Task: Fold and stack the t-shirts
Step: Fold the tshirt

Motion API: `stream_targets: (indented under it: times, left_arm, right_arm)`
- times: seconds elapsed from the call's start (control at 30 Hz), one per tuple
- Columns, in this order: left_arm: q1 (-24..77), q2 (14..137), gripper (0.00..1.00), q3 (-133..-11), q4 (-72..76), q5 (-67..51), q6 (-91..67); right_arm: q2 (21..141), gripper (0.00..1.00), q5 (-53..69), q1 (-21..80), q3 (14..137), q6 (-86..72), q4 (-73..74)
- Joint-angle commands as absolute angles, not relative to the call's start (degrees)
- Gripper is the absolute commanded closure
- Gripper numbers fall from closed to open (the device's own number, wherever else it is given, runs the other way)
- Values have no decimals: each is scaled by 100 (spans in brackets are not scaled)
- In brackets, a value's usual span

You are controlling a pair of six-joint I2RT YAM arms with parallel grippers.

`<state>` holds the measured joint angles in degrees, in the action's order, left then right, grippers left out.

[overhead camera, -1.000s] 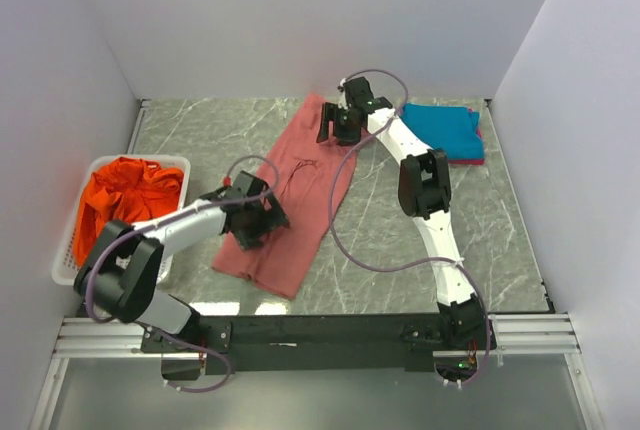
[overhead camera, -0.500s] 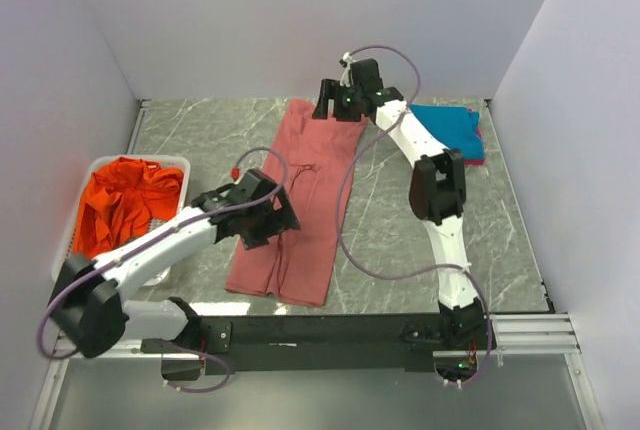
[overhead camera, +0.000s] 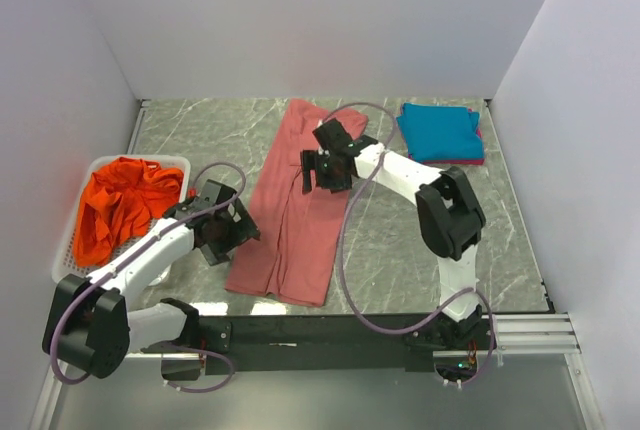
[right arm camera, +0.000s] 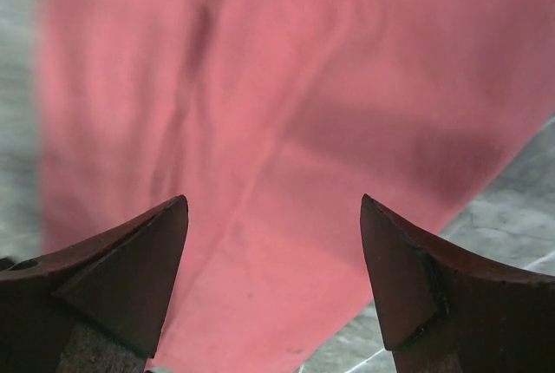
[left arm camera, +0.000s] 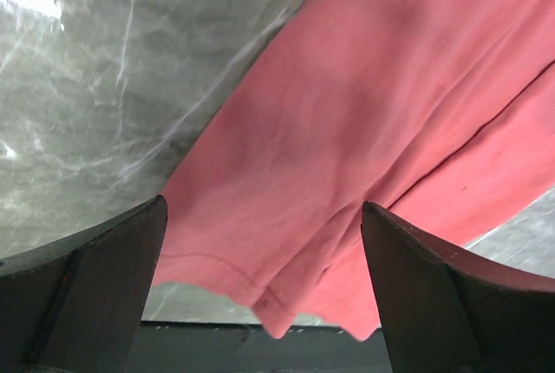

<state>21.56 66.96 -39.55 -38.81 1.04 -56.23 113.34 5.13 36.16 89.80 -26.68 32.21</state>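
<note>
Letting go marks this moment: the salmon shirt (overhead camera: 300,205), skewed across the bench (overhead camera: 400,240) a second ago, now lies straight and flat as a long, lengthwise-folded strip down the middle. The left claw (overhead camera: 222,233) has drawn off to the strip's left edge near its near end, spread wide and empty. The right claw (overhead camera: 320,165) has come back from the far end to hover over the upper half, also wide open, holding nothing. Crosswise folds look next, then stacking on the teal shirt (overhead camera: 440,130) at far right; the orange shirt (overhead camera: 120,200) waits in the basket (overhead camera: 140,159).
</note>
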Motion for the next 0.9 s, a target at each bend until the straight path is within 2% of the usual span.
stream_targets:
  times: [0.0,0.4,0.6,0.77,0.87]
  left_arm:
    - [2153,6486,1,-3815,-3928,-115,-5370]
    - [2153,6442,1,-3709,-4350,-264,-5467]
    - [2153,6346,1,-3657,-4316,-482,-5379]
    - [2153,6407,0,-3332,-3833,-1106,-5379]
    - [2180,6539,1,-3094,-3323,-1590,-5388]
  right_arm:
    - [11635,14,351,3463,8912,-2874,3225]
    - [12901,14,606,2611,9746,-2532,3690]
    - [13464,14,694,2137,10862,-2102,4087]
    - [13465,14,712,2057,11751,-1785,4420]
    - [12843,13,869,2109,11182,-1749,4202]
